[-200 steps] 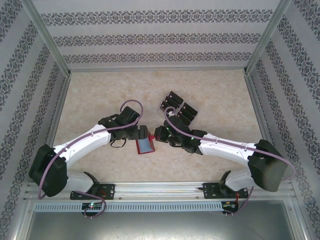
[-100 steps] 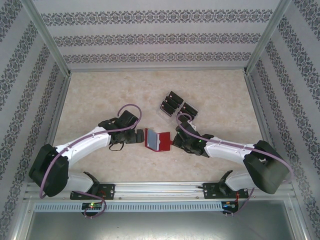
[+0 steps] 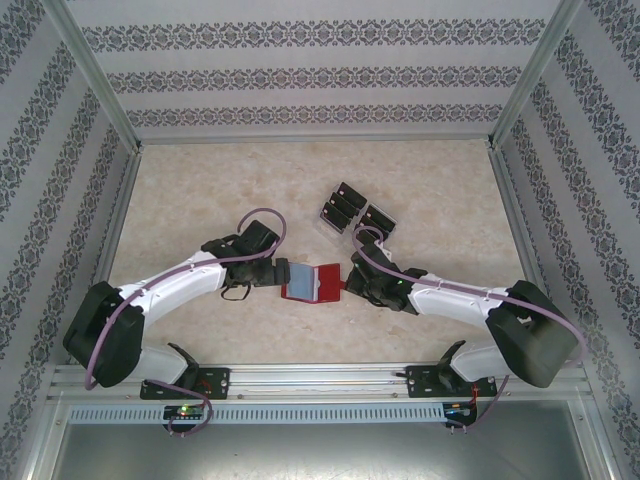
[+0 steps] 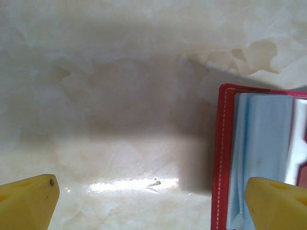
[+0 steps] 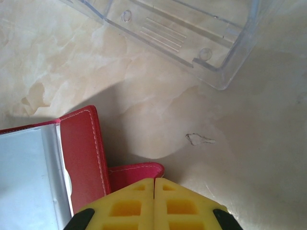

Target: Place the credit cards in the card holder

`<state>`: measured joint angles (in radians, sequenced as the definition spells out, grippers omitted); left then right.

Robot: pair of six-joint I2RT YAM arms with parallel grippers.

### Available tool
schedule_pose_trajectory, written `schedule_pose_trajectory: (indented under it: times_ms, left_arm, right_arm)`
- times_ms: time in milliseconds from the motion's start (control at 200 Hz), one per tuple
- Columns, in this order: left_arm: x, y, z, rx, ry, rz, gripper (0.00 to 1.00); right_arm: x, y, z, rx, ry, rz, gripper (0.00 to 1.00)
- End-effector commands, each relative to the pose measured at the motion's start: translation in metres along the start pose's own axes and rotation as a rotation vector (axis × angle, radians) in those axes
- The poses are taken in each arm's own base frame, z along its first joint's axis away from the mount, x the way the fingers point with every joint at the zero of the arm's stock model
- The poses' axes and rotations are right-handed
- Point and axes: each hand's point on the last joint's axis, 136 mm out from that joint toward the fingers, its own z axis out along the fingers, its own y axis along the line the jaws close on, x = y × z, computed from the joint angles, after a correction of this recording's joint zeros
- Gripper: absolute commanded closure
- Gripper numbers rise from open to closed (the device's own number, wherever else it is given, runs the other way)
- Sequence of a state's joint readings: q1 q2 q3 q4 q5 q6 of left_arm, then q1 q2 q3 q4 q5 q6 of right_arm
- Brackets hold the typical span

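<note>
Just set down, the wallet (image 3: 312, 282) lies open between the arms; left gripper (image 4: 152, 199) spread, right gripper (image 5: 154, 201) pressed together; ready for cards (image 3: 342, 205)

A second before, the card holder (image 3: 312, 283) had shown as one narrow tilted flap at the tip of the left pincer (image 3: 277, 272). It then came to lie spread open on the surface (image 3: 200, 200) between the two pincers. The right pincer (image 3: 347, 283) moved to the right and a little toward the near edge, drawing the holder open by its strap. In the last half second the holder's left half came to lie flatter.
</note>
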<state>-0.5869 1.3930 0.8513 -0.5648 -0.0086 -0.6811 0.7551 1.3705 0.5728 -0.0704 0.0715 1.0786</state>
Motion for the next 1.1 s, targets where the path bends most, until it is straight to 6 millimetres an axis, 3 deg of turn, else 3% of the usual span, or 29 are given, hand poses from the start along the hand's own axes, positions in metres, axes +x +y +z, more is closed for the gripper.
schedule_pose_trajectory:
  times_ms: [0,385,665,929,1099]
  left_arm:
    - [-0.013,-0.003,-0.002,-0.002,-0.028,-0.003,0.00]
    - [-0.008,0.004,0.020,-0.051,0.004,0.001,0.00]
    - [-0.007,-0.052,0.019,0.285,0.023,-0.048,0.00]
    - [-0.004,-0.063,0.032,0.363,0.053,-0.104,0.00]
    - [-0.002,-0.057,0.038,0.326,0.062,-0.101,0.00]
  right_arm:
    - [-0.002,-0.005,0.004,0.021,-0.018,0.009,1.00]
    - [0.000,-0.011,0.009,0.043,-0.015,0.010,1.00]
    - [0.004,-0.026,0.015,0.077,-0.001,0.026,1.00]
    - [0.007,-0.042,0.020,0.114,0.012,0.049,1.00]
    - [0.009,-0.052,0.023,0.132,0.021,0.069,1.00]
